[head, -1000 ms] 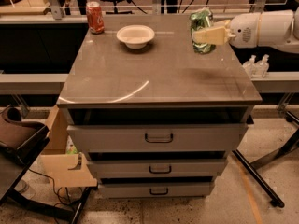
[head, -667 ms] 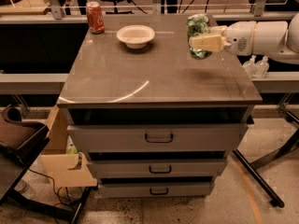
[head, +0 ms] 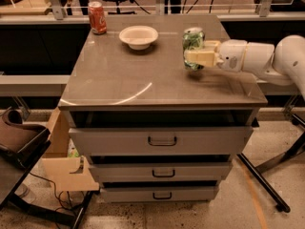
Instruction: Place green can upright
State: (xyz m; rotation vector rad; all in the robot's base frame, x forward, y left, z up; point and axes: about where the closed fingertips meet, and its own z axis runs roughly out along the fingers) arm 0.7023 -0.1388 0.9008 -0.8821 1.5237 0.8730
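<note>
The green can (head: 192, 40), green-and-white with a silver top, stands upright at the right of the cabinet top (head: 143, 75). My gripper (head: 194, 57) reaches in from the right on a white arm and is shut on the can's middle and lower body. The can's base is at or just above the surface; I cannot tell whether it touches.
A red soda can (head: 97, 17) stands at the back left corner. A white bowl (head: 138, 36) sits at the back middle. The cabinet has three drawers (head: 162, 141) below. A railing runs behind. A cardboard box (head: 62, 161) and a chair (head: 19, 142) are at the left.
My gripper has lowered the green can toward the cabinet top, moving it slightly left, keeping it upright.
</note>
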